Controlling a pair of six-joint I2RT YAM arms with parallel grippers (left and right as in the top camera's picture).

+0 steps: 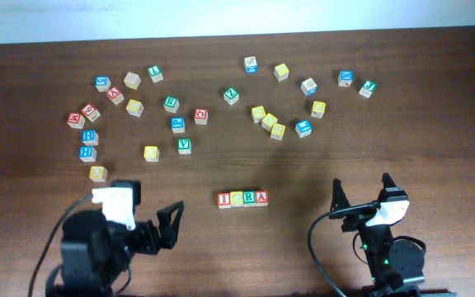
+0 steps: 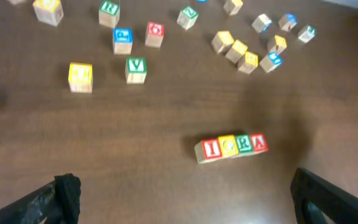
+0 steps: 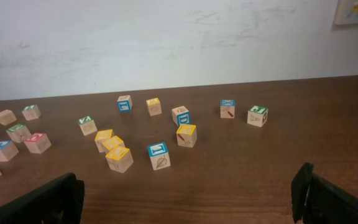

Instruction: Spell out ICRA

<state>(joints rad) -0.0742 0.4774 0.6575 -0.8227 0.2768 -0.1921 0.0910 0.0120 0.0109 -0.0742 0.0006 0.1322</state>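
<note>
Four letter blocks stand touching in a row near the table's front middle, reading I, C, R, A: red I, yellow C, green R, red A. The row also shows in the left wrist view. My left gripper is open and empty, left of the row near the front edge. My right gripper is open and empty, right of the row. Neither touches a block.
Several loose letter blocks lie scattered across the far half of the table, a group at the left and a group at the right. A green V block and a yellow block lie nearest the row. A white wall stands behind.
</note>
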